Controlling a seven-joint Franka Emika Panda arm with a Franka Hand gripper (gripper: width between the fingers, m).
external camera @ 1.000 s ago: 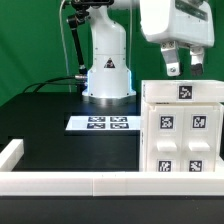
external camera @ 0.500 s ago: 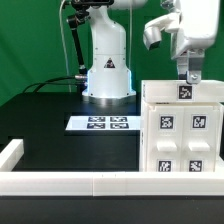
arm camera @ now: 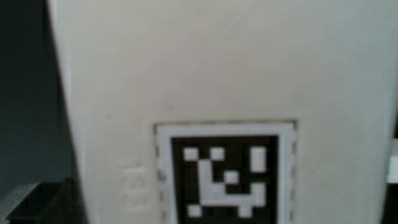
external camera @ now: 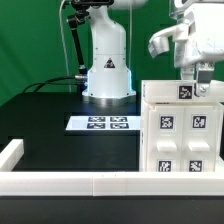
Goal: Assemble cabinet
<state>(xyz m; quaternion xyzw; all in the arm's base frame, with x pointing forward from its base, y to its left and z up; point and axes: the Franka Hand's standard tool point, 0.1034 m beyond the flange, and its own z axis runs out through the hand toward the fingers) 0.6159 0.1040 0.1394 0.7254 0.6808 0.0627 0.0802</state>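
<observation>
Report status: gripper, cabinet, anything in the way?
Gripper down at cabinet top, far right in the exterior view; jaw state unclear. Cabinet upright against the border rail. Marker board flat on table, apart. No obstruction seen.

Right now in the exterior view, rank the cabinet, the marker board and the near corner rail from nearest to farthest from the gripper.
1. Cabinet, directly under the gripper, at the exterior view's right.
2. Marker board, flat on the table in the middle, before the robot base.
3. Corner rail, far exterior view's left, at the front.
</observation>
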